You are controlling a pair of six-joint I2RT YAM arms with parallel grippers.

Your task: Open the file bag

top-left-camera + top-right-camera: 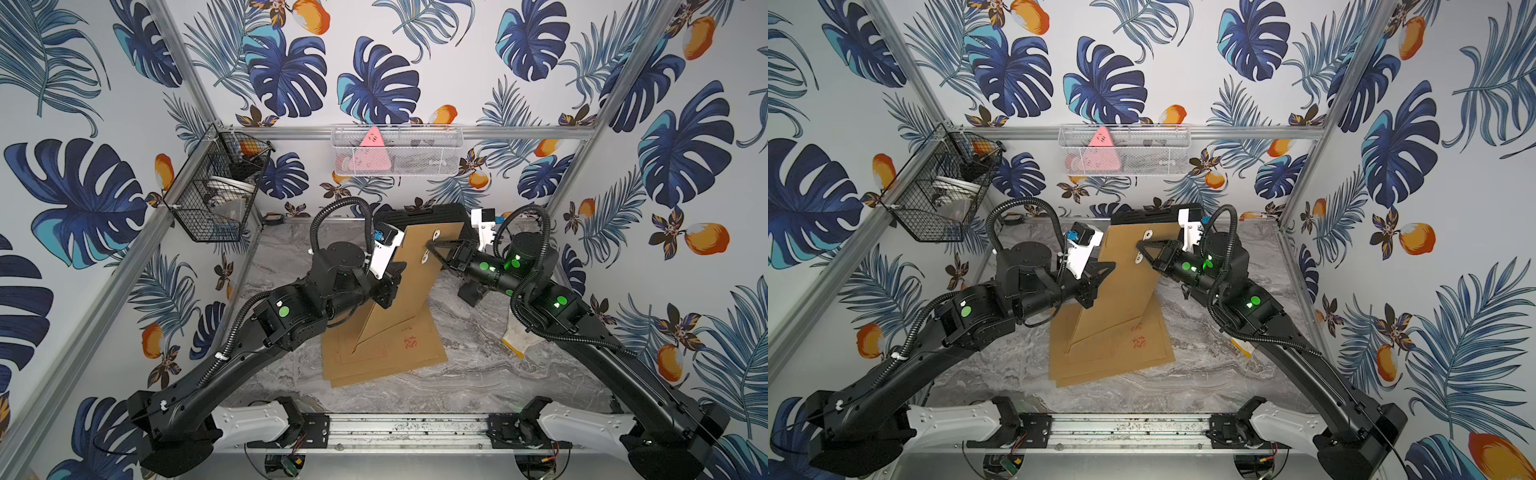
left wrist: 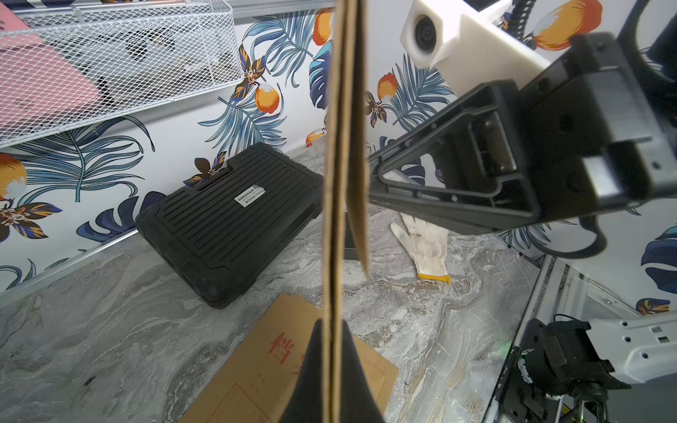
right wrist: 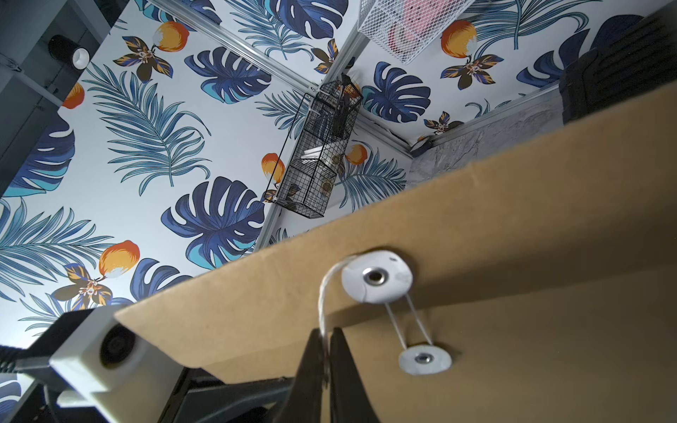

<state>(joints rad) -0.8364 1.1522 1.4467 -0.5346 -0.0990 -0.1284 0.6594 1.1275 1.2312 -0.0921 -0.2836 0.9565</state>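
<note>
Bright, even, diffuse light in both top views, soft shadows beneath the raised file bag (image 1: 419, 270) on the table (image 1: 498, 374), wide-angle bowing at edges, string (image 3: 321, 300) and disc (image 3: 377, 276) slightly blurred in the right wrist view, left gripper (image 2: 331, 326) a dark, out-of-focus silhouette.

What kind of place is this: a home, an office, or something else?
Probably a robot test booth, not a home: a left arm and right arm are fixed to a metal rail, and leaf wallpaper covers walls in an aluminium frame.
</note>
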